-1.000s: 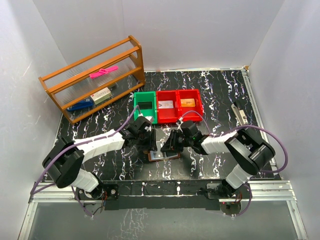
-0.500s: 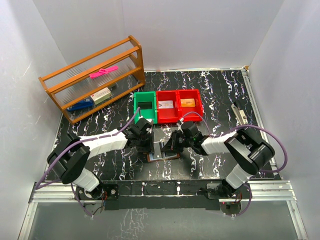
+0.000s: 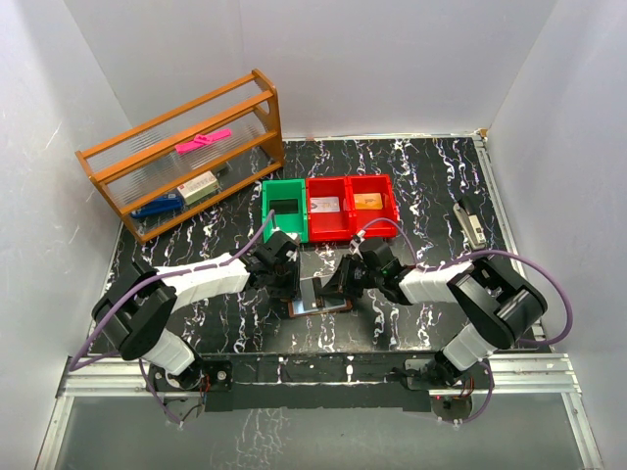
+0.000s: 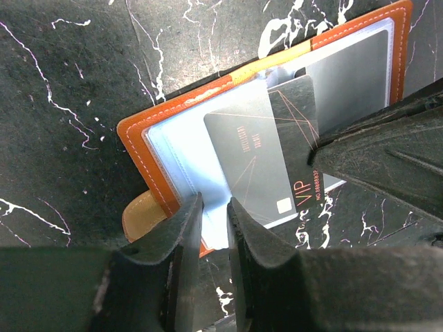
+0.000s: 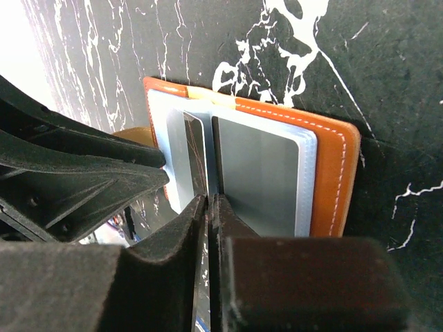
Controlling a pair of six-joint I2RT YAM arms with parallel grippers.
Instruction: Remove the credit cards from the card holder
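While the left pincer (image 4: 214,207), its fingers nearly together, is closing over the near edge of the open card holder (image 4: 144,162) on the marbled black table (image 3: 421,186), the right pincer (image 5: 208,202) is slightly open at the long edge of a grey card (image 4: 256,159) marked "VIP". That card sits skewed across the holder's pale blue inside, partly drawn from its clear sleeve, with one corner jutting past the brown rim. The holder lies flat and spread between the two arms, near the table's front edge. Behind it, two red bins (image 3: 348,233) each hold what looks like a card: a silver card (image 3: 326,204) in the left one and an orange card (image 3: 367,201) in the right. By that evidence the job appears well along, with two cards out and the grey one mid-extraction, yet to be slid free and set down. Whether other cards wait in the sleeves cannot be told, though the right-hand sleeve, seen from the right wrist, shows a plain grey face that may be one.
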